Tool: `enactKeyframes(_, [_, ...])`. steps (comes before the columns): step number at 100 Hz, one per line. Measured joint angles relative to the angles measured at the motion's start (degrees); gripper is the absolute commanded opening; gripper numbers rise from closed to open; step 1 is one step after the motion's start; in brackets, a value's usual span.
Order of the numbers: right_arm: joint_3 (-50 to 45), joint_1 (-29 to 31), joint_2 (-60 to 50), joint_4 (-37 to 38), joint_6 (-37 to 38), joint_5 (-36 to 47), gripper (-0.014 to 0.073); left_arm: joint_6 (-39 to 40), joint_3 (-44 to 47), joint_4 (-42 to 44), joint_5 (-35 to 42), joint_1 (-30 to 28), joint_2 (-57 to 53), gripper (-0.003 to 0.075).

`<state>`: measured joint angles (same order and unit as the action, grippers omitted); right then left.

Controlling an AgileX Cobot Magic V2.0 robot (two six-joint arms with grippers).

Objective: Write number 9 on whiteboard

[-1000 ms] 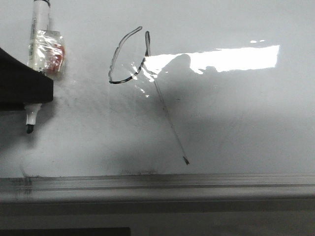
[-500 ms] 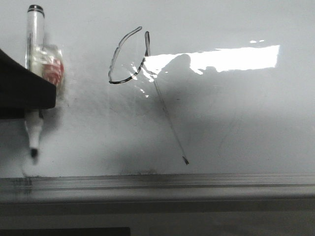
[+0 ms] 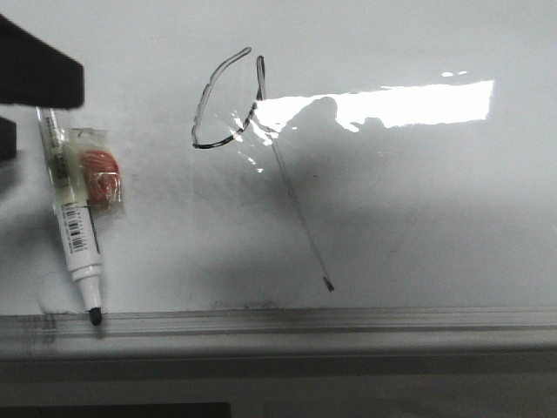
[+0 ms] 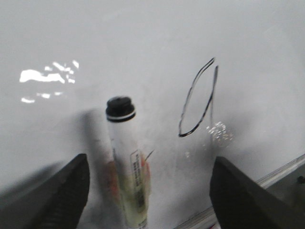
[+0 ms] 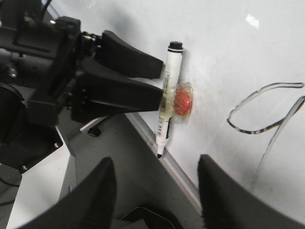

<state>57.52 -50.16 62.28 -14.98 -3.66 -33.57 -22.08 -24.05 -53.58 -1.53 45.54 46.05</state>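
Note:
The number 9 is a thin black slanted loop on the whiteboard, with a long faint tail ending in a dot. It also shows in the left wrist view and the right wrist view. A white marker with a taped red-orange patch lies loose on the board, its black tip at the grey edge rail. My left gripper is open just above the marker's cap end. In its wrist view the marker lies between the wide-apart fingers, untouched. My right gripper is open and empty.
The grey metal rail runs along the board's near edge, also seen in the right wrist view. A bright glare patch lies right of the loop. Beyond the rail is a grey table surface and the left arm's black body.
The left gripper has let go of the marker and moved up the board. The marker has slid down and now rests with its tip on the rail.

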Motion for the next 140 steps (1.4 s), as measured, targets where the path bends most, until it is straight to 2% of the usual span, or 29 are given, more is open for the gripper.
enactKeyframes(3, [-0.4, 0.0, -0.6, 0.4, 0.0, 0.5, 0.0032, 0.0, 0.0, 0.7, 0.0, 0.0, -1.4, 0.0358])
enactKeyframes(7, [-1.2, 0.0, -1.6, 1.0, 0.0, 1.6, -0.0074, 0.0, 0.1, 1.6, 0.0, 0.0, -3.7, 0.0242])
enactKeyframes(13, [-2.6, 0.0, -3.8, 1.4, 0.0, 3.8, -0.0062, 0.0, 0.1, 4.0, -0.3, 0.0, -7.2, 0.0038])
enactKeyframes(16, [-3.8, 0.0, -5.0, 1.6, 0.0, 5.0, -0.0063, 0.0, 0.2, 5.1, -0.3, 0.0, -8.8, -0.0018])
enactKeyframes(32, [-11.9, 0.0, -12.5, 3.7, -0.4, 12.7, -0.0063, -0.2, 2.4, 8.3, -0.3, 0.0, -17.9, -0.002])
enactKeyframes(59, [-33.3, 0.0, -29.5, 10.2, -0.7, 31.1, -0.0064, -0.8, 11.9, 11.8, -0.4, 0.0, -33.9, -0.002])
enactKeyframes(72, [-41.3, 0.0, -36.5, 10.6, -0.8, 37.8, -0.0063, -0.8, 15.0, 10.0, -0.7, 0.0, -40.2, -0.002])
enactKeyframes(98, [-49.0, 0.0, -43.8, 10.6, -0.8, 39.9, -0.0063, -0.8, 15.6, 6.6, -0.7, 0.0, -43.0, -0.002])
enactKeyframes(140, [-50.5, 0.0, -44.1, 10.6, -0.9, 40.2, -0.0063, -0.8, 17.8, 6.1, -0.5, -0.5, -43.0, -0.002])
